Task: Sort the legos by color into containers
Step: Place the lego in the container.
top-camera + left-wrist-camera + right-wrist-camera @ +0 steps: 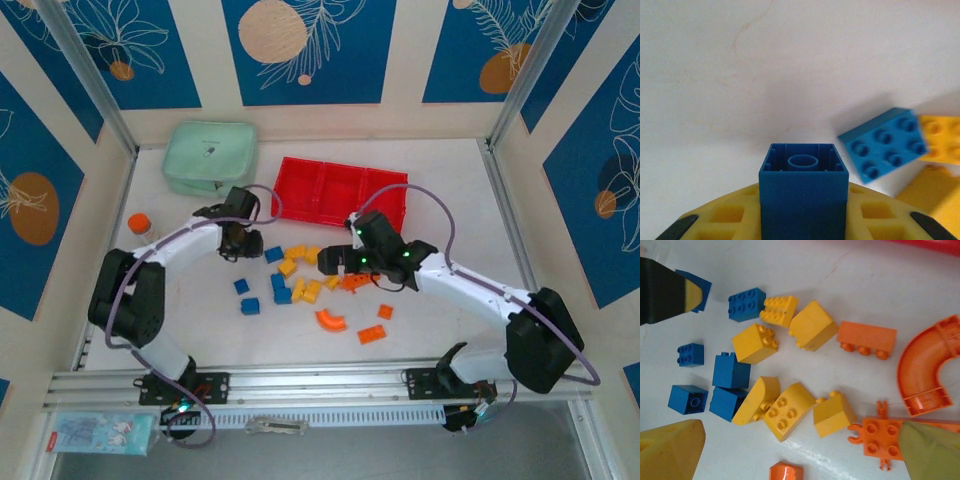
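Legos [291, 266] are blue, yellow and orange, tray [283, 190] red, case [210, 155] mint-green.

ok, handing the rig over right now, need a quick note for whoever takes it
Left gripper: shut on a blue brick at the left side of the pile.
Right gripper: open, holding nothing, over a flat orange piece.
Legos: blue, yellow and orange, loose on the table in front of the red tray.
Done: no brick seen in any tray compartment.
Left: sort everything by color, starting with the held blue brick.
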{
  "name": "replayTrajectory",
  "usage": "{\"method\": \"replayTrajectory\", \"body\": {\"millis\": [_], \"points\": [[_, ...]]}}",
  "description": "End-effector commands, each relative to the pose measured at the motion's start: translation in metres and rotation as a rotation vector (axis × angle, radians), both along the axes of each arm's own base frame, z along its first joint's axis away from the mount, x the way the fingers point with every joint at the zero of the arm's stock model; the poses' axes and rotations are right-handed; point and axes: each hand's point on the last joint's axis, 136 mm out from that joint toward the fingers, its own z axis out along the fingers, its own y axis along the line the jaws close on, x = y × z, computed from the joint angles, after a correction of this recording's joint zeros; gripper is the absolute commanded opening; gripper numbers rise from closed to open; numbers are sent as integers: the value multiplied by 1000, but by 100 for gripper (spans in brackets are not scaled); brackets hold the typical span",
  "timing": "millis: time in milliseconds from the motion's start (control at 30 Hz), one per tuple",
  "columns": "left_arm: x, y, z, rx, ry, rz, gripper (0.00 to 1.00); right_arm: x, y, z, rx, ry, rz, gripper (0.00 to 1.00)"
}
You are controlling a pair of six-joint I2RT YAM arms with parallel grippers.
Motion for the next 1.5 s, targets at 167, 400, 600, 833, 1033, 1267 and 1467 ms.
{"method": "replayTrajectory", "body": {"millis": [167,400,600,833,1033,1267,1467], "points": [[48,-56,86,-155,-175,-24,16,25,-36,26,41,-45,-79,99],[106,-96,97,-177,-235,-31,13,52,-48,30,25,-86,-116,99],[158,-112,84,-127,-275,-25,14,73,-52,30,17,-97,-137,99],[191,-116,48,-24,-251,-36,18,82,-57,28,16,-90,-151,99],[197,-120,39,-12,-228,-52,34,85,-58,37,29,-106,-157,99],[189,-120,84,-45,-288,-77,46,80,-58,47,29,-115,-141,99],[168,-114,123,-92,-330,-92,52,66,-59,50,15,-92,-123,99]]}}
